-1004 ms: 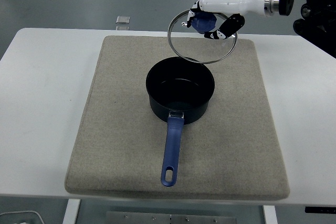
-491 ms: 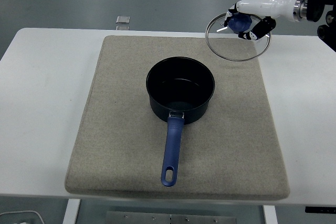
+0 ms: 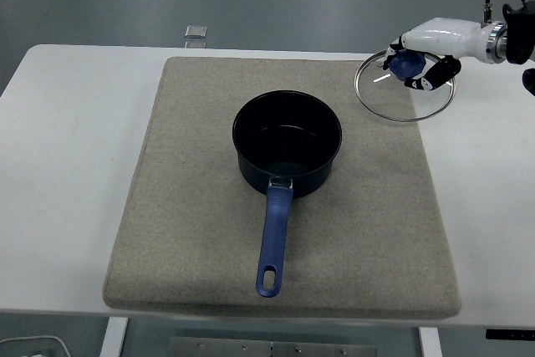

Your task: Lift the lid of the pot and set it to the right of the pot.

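The right hand (image 3: 422, 56) enters from the right edge w/ fingers curled around the blue knob (image 3: 407, 64) of the glass lid (image 3: 405, 88), gripping it from the side. The lid sits over the far right corner of the beige mat (image 3: 201, 232), its rim overlapping the mat's right edge and extending over the white table (image 3: 67, 165); whether it touches the surface cannot be determined from this view. The lid is to the right of and farther back than the pot (image 3: 287, 145), well apart from it. The pot is dark blue, uncovered, upright, approx. at the mat's centre; its interior is dark. The blue handle (image 3: 273, 240) points toward the near edge, w/ a hanging slot at its near end, held above the mat. A small clear square object (image 3: 196, 32) lies beyond the table's far edge, left of centre. The left arm is out of frame.
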Robot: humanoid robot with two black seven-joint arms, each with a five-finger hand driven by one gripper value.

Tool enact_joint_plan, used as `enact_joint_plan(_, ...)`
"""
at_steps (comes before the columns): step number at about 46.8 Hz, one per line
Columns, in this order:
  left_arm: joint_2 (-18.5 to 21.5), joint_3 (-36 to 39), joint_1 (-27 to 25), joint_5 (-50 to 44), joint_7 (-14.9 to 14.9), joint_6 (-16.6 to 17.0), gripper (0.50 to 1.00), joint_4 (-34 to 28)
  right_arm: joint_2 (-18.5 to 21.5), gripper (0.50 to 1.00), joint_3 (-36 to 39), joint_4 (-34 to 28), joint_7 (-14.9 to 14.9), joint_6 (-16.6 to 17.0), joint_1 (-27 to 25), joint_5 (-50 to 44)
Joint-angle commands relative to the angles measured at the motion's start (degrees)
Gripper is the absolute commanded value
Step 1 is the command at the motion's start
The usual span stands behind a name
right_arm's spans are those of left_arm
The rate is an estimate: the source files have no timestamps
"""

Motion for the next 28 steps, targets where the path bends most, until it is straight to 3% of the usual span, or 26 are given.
enact_joint_plan(1, 0.0, -0.04, 0.0, 0.0, 0.0, 0.0, 1.0, 0.0, -0.4, 0.5, -0.21, 0.01, 0.16, 0.09, -0.61, 0.25)
enact_joint_plan(28, 0.0, 0.04, 0.0, 0.0, 0.0, 0.0, 1.0, 0.0, -1.37, 0.5, -1.88, 0.54, 0.16, 0.18, -3.78, 0.86)
